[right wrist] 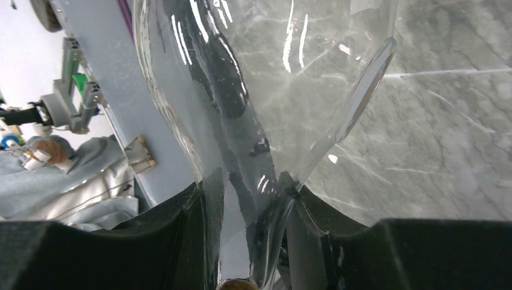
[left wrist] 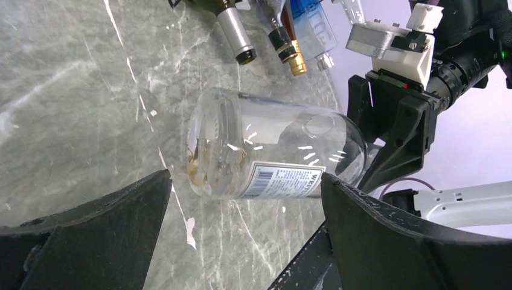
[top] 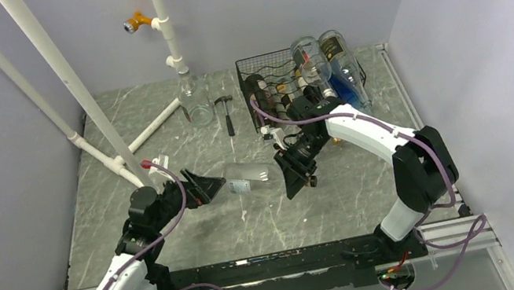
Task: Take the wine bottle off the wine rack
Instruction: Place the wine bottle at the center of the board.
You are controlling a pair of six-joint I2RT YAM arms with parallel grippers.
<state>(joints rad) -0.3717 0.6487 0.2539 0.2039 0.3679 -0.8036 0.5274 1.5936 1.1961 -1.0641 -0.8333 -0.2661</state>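
Note:
A clear wine bottle with a white label lies on its side, out of the rack, low over the marble table between the two arms. My right gripper is shut on its neck; in the right wrist view the fingers clamp the neck and the glass body fills the frame. My left gripper is open at the bottle's base without touching it; in the left wrist view the bottle lies just beyond my open gripper. The black wire wine rack stands at the back right.
The rack holds a dark bottle, two clear bottles leaning at its right, and others. An upright clear jar and a hammer sit at the back centre. White pipes slant across the left.

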